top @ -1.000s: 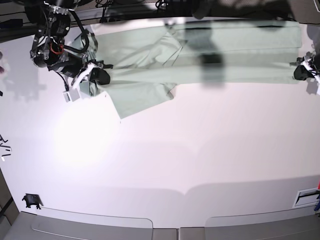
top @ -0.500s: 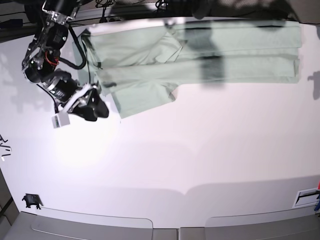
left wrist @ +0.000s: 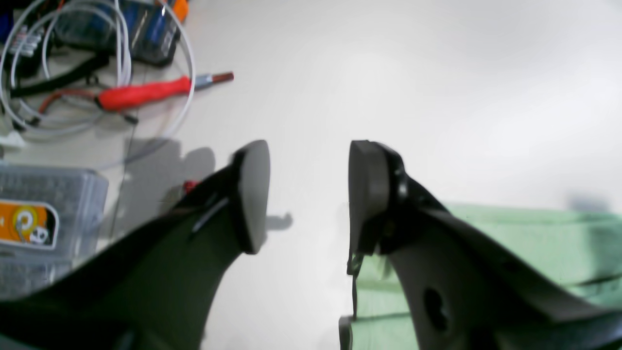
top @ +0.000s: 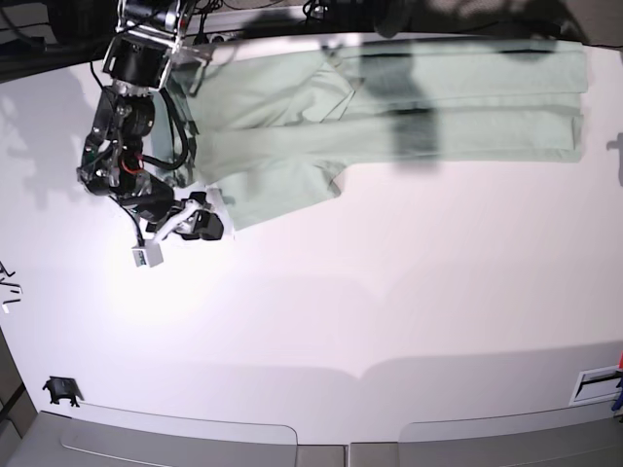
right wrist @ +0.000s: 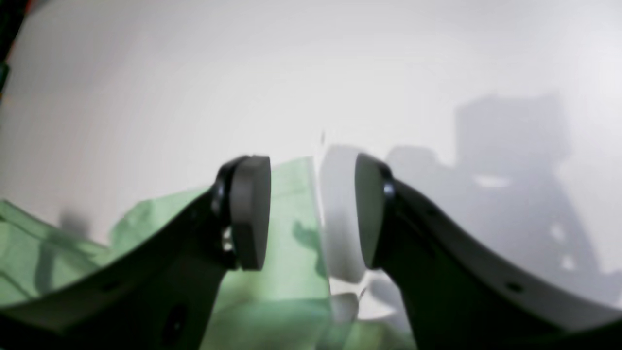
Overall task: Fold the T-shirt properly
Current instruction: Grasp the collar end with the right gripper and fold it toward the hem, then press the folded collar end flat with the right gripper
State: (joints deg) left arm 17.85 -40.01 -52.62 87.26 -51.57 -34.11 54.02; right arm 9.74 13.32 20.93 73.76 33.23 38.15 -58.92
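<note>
T-shirt flat on table; right gripper parted; left gripper parted

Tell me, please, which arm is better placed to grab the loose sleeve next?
Probably the right: its open gripper hovers at the sleeve's corner, while the left arm is outside the base view, beyond the shirt's far end.

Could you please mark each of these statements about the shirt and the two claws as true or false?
1. The right claw is clamped on the T-shirt. False: its jaws stand open with nothing between them.
2. The T-shirt lies along the far edge of the table. True.
3. The left claw is empty. True.
4. The T-shirt is already a small square packet. False: it is a long strip with a sleeve sticking out.
</note>
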